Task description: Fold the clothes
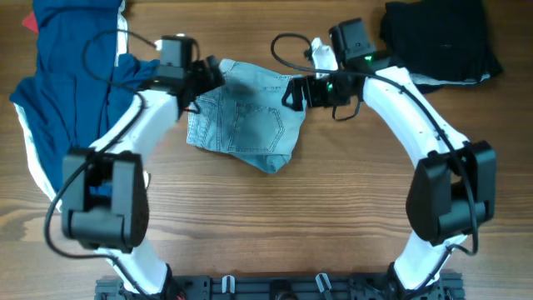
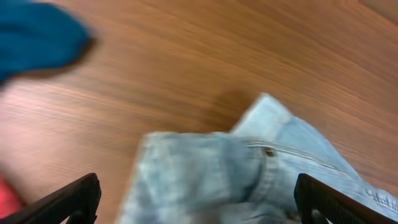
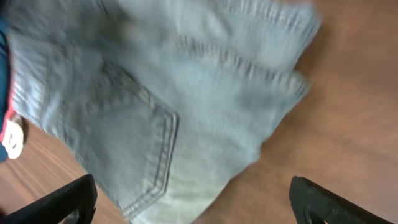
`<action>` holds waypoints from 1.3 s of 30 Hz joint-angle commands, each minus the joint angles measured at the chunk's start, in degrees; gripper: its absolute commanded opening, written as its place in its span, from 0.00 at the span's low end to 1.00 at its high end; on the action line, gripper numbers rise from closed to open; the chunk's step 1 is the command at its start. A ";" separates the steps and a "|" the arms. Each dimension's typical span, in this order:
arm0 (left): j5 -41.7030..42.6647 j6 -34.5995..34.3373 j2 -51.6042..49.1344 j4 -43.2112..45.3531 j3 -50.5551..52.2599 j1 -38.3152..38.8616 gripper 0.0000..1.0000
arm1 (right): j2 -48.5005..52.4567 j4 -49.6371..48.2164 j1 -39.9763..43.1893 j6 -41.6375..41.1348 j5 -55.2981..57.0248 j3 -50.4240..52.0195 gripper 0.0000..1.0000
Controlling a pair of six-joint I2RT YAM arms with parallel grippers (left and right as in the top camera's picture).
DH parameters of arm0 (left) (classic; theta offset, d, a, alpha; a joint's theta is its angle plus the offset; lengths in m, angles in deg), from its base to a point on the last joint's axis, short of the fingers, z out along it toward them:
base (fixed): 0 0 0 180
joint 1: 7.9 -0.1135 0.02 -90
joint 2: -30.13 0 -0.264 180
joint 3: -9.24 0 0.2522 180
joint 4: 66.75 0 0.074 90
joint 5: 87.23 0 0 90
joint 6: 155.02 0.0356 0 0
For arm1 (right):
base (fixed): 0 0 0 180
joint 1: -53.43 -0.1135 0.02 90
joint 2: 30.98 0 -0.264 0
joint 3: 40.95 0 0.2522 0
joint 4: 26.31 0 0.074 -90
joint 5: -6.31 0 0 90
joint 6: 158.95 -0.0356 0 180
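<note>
The pale blue denim shorts [image 1: 243, 121] lie crumpled on the wooden table between my two arms. My left gripper [image 1: 208, 77] is open over their upper left corner; in the left wrist view the shorts [image 2: 249, 180] lie between its spread fingers [image 2: 199, 211]. My right gripper [image 1: 293, 93] is open over their upper right edge; in the right wrist view the stitched pocket and hems of the shorts [image 3: 155, 106] lie below its spread fingers [image 3: 196, 208]. The navy garment with red and white parts [image 1: 71, 75] lies at the far left. A black garment [image 1: 440, 37] lies at the back right.
The navy garment's edge shows in the left wrist view [image 2: 37, 37]. The arm bases and a black rail [image 1: 275, 287] stand along the front edge.
</note>
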 commanded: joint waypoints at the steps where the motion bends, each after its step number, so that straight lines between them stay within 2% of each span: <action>1: -1.14 -2.23 8.00 -3.69 -0.79 -3.23 1.00 | 3.78 -0.48 -1.31 -2.08 -1.60 2.99 1.00; 2: -1.16 -2.21 9.35 -5.46 -0.79 -3.89 1.00 | 4.61 -1.16 -1.66 -2.25 -1.60 3.34 0.98; 5: -1.16 -2.21 11.85 -9.73 -0.79 -4.98 1.00 | 6.51 -3.26 -2.32 -4.04 -1.55 3.91 0.83; 6: -1.16 -2.19 12.13 -10.51 -0.79 -5.11 1.00 | 7.08 -3.69 -2.45 -4.57 -1.53 3.91 0.80; 8: -1.16 -2.21 12.41 -12.15 -0.79 -5.29 1.00 | 8.50 -4.35 -2.69 -5.05 -1.33 3.91 0.64; 11: -1.16 -2.19 12.39 -14.67 -0.79 -5.29 1.00 | 10.36 -6.34 -2.64 -6.99 0.59 3.91 0.21; 12: -1.16 -2.21 12.39 -15.06 -0.79 -5.29 1.00 | 10.67 -6.93 -2.51 -8.22 2.16 3.91 0.13; 14: -1.14 -2.19 12.39 -15.50 -0.79 -5.29 1.00 | 10.93 -9.53 -1.88 -9.51 6.43 3.91 0.04; 19: -1.09 -2.23 12.39 -15.74 -0.79 -5.22 1.00 | 11.76 -21.29 0.50 -6.54 22.38 3.91 0.04; 23: -0.48 -2.23 12.39 -15.87 -0.79 -5.22 1.00 | 13.92 -31.85 3.34 0.42 28.39 3.91 0.04; 25: -0.48 -2.21 12.39 -16.11 -0.79 -5.22 1.00 | 15.37 -37.55 5.27 4.15 29.73 3.91 0.09; 26: -0.48 -2.21 12.39 -16.22 -0.79 -5.25 1.00 | 16.06 -40.76 6.38 6.19 29.64 3.91 0.16; 27: -0.48 -2.21 12.39 -16.33 -0.79 -5.25 1.00 | 16.63 -43.67 7.45 7.37 29.66 3.91 0.34; 28: -0.48 -2.21 12.39 -16.41 -0.79 -5.22 1.00 | 16.65 -45.81 8.55 7.02 29.66 3.91 0.57; 29: -0.48 -2.21 12.39 -16.52 -0.79 -5.22 1.00 | 16.52 -47.45 9.68 5.75 28.94 3.72 0.70; 30: -0.48 -2.19 12.39 -16.52 -0.79 -5.22 1.00 | 15.74 -47.36 10.49 4.81 27.74 3.10 0.77; 31: -0.48 -2.21 12.39 -16.52 -0.79 -5.25 1.00 | 14.82 -46.38 11.15 3.74 25.83 2.21 0.83; 34: -0.48 -2.21 12.39 -16.50 -0.79 -5.25 1.00 | 10.71 -40.81 11.96 2.01 18.49 -0.44 0.92; 35: -0.48 -2.21 12.39 -16.52 -0.79 -5.25 1.00 | 8.85 -38.38 11.96 1.97 15.74 -1.25 0.98; 39: -0.50 -1.92 12.39 -16.57 -0.79 -5.25 1.00 | 0.09 -27.93 10.16 -0.85 3.37 -2.40 1.00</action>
